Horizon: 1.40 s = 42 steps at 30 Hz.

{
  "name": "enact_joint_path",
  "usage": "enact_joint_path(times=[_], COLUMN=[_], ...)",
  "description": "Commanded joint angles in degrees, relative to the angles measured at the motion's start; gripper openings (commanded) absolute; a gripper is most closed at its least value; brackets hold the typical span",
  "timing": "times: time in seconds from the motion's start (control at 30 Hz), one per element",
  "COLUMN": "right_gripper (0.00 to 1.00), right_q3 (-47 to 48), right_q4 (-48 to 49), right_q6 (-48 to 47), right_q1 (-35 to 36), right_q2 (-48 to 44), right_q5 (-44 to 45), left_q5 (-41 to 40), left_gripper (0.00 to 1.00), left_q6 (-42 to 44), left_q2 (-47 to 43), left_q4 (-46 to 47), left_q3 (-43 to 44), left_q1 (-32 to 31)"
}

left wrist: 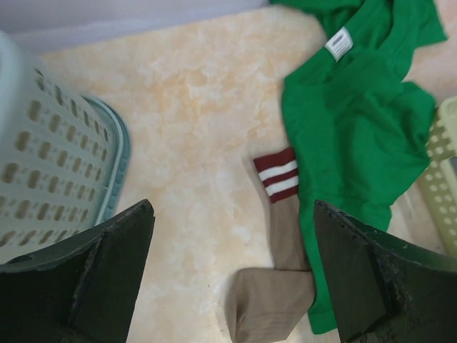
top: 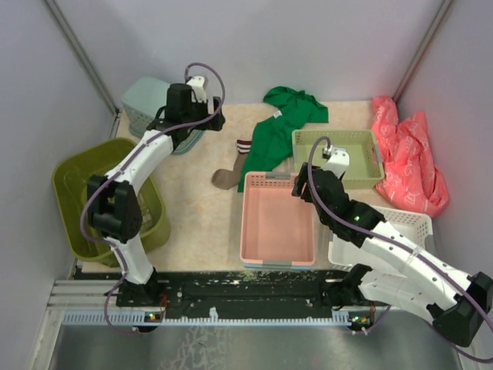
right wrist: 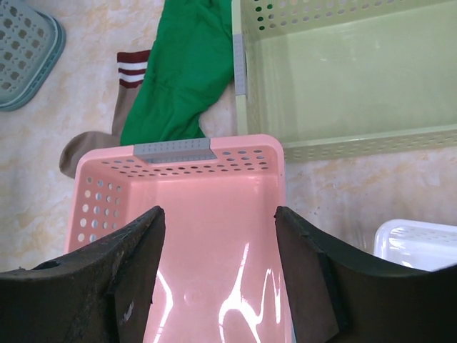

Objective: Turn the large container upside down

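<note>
The large container (top: 71, 193) is the deep olive-green basket at the table's left edge, standing open side up. My left arm's elbow hides part of it. It appears in neither wrist view. My left gripper (top: 212, 122) is far from it at the back, beside the teal basket (top: 146, 104). It stands open (left wrist: 232, 271) over bare table, with nothing between its fingers. My right gripper (top: 302, 193) hangs open (right wrist: 218, 264) over the pink tray (right wrist: 214, 236), holding nothing.
A green shirt (top: 281, 127) and a striped brown sock (left wrist: 282, 243) lie at the back centre. A pale green tray (top: 339, 158) sits behind the pink tray (top: 277, 223). A white basket (top: 408, 223) and a red bag (top: 408, 154) are on the right. Walls enclose the table.
</note>
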Motion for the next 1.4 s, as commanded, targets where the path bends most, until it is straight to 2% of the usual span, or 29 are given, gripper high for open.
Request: enact_joint_path(times=[0.0, 0.23, 0.43, 0.7, 0.87, 1.2, 1.37], right_gripper=[0.64, 0.67, 0.71, 0.72, 0.73, 0.73, 0.73], right_q3=[0.0, -0.5, -0.2, -0.5, -0.3, -0.1, 0.0], right_q4=[2.8, 5.5, 4.1, 4.8, 5.4, 4.1, 4.2], right_q6=[-1.1, -2.7, -0.2, -3.1, -5.0, -5.5, -6.6], right_q1=[-0.3, -0.3, -0.3, -0.3, -0.3, -0.3, -0.2], right_q2=[-3.0, -5.7, -6.7, -9.2, -10.4, -11.9, -12.1], right_q5=[0.5, 1.3, 6.8, 8.7, 10.3, 10.9, 10.6], left_q5=[1.1, 0.7, 1.2, 5.1, 5.1, 6.4, 5.9], left_gripper=[0.97, 0.98, 0.99, 1.0, 1.0, 1.0, 1.0], left_q6=[0.9, -0.4, -1.5, -2.2, -0.7, -2.8, -4.1], left_q2=[5.5, 11.4, 16.2, 15.2, 12.3, 11.1, 5.5], left_q4=[-0.8, -1.1, -1.9, 3.0, 10.3, 14.1, 8.3], left_q3=[1.3, 4.3, 9.3, 7.1, 0.7, -2.9, -4.5], left_q1=[0.1, 0.2, 0.7, 1.1, 1.1, 1.8, 2.9])
